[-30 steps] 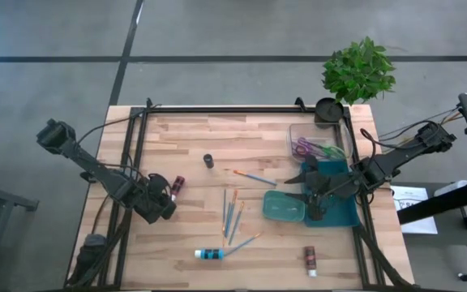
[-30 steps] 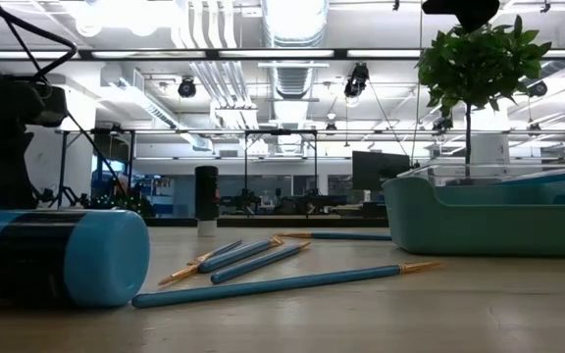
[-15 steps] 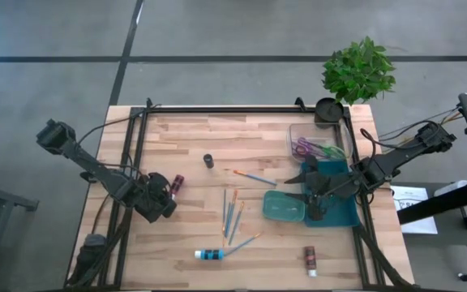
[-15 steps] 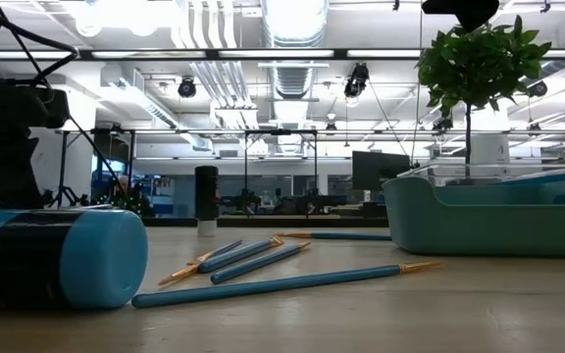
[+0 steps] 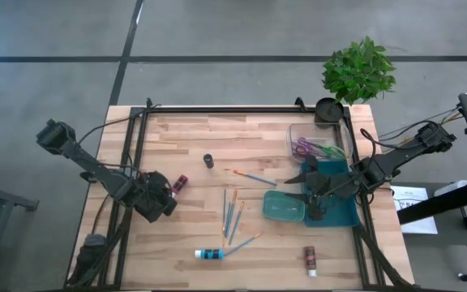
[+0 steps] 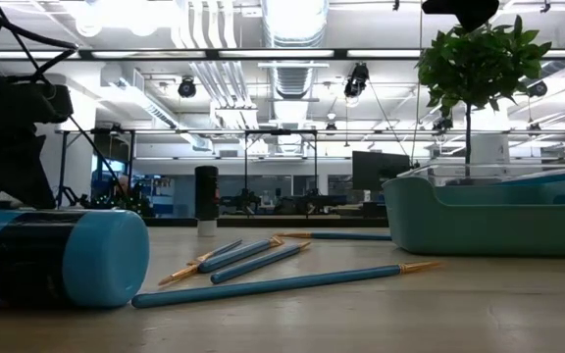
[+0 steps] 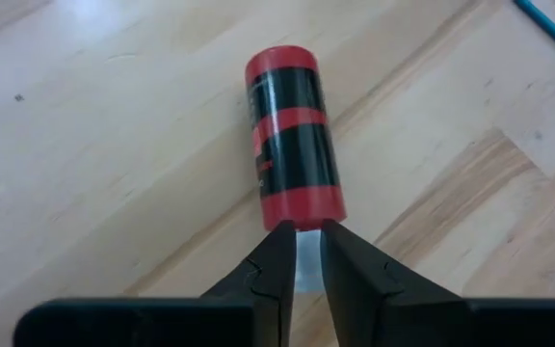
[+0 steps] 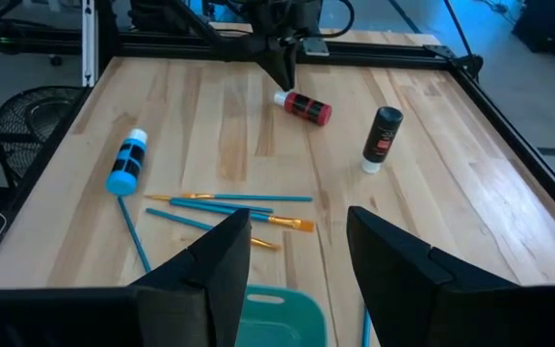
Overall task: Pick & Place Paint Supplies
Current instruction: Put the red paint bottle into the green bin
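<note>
**Left gripper pinches the cap of the red tube**

Over at the nine o'clock side of the wooden table (image 5: pixel 185 142), the left gripper (image 7: pixel 300 253) has its fingers drawn narrow around the white cap of the red paint tube (image 7: pixel 292 140), and the tube lies flat on the boards, its body pointing away from the fingertips. From above, that tube (image 5: pixel 180 183) sits just beside the left gripper (image 5: pixel 165 193). Across at three o'clock the right gripper (image 8: pixel 297 253) hovers with its fingers standing well apart, nothing between them, above the teal tray (image 5: pixel 343 212). Just beside it lies the small teal palette (image 5: pixel 284 206). In the middle of the table, a loose cluster of blue-handled brushes (image 5: pixel 232 212), one more brush (image 5: pixel 255 178) toward twelve o'clock of them. Down at six o'clock, the blue tube (image 5: pixel 210 255) lies on its side with a brush (image 5: pixel 243 243) touching its end; the brown tube (image 5: pixel 310 260) rests well apart toward five o'clock. A black tube (image 5: pixel 207 161) stands upright near the centre. A clear container (image 5: pixel 314 139) with purple scissors (image 5: pixel 305 148) and a potted plant (image 5: pixel 358 70) sit near one o'clock
</note>
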Action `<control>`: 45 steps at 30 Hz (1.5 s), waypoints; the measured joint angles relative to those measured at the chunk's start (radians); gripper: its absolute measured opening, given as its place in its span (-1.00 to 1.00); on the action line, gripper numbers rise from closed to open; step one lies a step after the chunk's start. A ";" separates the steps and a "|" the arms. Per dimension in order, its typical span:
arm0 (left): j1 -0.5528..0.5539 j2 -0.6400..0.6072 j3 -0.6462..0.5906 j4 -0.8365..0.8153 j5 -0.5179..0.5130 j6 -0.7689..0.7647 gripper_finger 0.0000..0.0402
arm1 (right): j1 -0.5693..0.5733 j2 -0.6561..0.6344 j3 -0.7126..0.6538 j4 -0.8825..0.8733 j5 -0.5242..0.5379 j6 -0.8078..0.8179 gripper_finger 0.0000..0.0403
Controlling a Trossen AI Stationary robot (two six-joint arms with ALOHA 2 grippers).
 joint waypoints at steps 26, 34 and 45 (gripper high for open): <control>0.361 0.000 0.149 0.027 0.185 0.650 0.35 | 0.000 0.000 -0.001 0.012 -0.014 -0.006 -0.15; 0.376 0.000 0.126 -0.120 0.419 0.427 0.35 | 0.000 0.000 -0.006 0.012 -0.026 0.005 -0.15; 0.375 0.019 0.036 -0.019 0.422 0.357 0.35 | 0.000 0.000 -0.015 0.017 -0.027 0.011 -0.15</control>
